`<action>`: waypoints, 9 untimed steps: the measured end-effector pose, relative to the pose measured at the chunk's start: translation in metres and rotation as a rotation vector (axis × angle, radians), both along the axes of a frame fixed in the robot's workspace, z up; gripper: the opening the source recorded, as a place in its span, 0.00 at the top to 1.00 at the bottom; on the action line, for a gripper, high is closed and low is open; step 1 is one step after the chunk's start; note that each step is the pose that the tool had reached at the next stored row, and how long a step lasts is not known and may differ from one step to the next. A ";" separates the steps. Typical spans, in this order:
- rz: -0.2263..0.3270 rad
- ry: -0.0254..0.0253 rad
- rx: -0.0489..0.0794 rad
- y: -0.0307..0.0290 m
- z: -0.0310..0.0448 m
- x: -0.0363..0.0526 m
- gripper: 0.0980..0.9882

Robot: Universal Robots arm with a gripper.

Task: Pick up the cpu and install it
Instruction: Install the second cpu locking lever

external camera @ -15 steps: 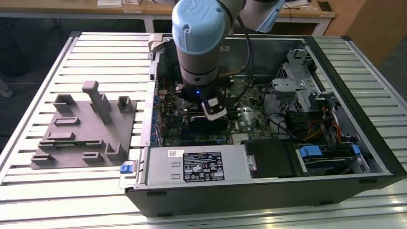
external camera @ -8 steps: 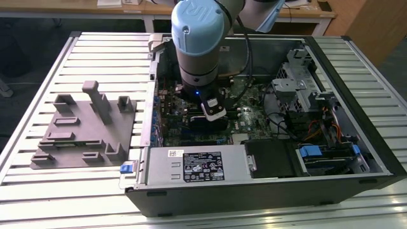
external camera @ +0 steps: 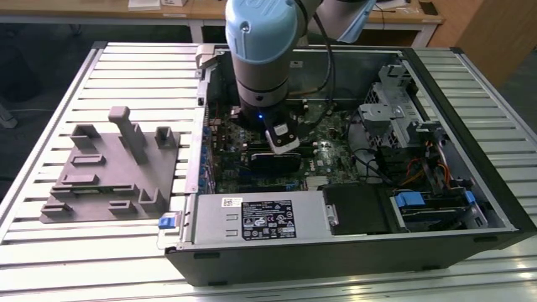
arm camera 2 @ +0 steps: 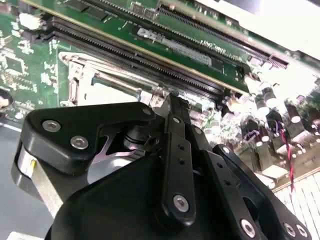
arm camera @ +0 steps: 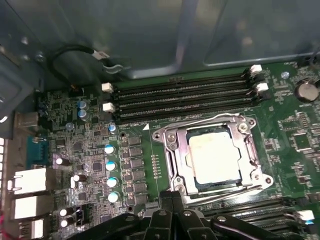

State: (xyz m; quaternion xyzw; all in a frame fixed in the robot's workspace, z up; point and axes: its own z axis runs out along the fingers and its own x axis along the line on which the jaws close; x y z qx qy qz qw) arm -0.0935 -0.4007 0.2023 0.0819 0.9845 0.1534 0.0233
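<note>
The cpu (arm camera: 212, 159) already lies seated in the motherboard socket (arm camera: 172, 150); the pincer (arm camera: 172, 207), apparently clenched and empty, hovers beside it

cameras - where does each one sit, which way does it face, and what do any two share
Exterior view: off the arm, above the table, looking down into the open computer case; the arm shows.
First wrist view: on the arm, facing the motherboard and the cpu in its socket frame; gripper at the edge.
Second wrist view: on the arm, close behind the gripper's black linkage.
Both wrist views share the motherboard.
</note>
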 end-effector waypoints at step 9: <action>0.000 -0.0013 -0.017 0.0004 0.0187 0.0000 0.99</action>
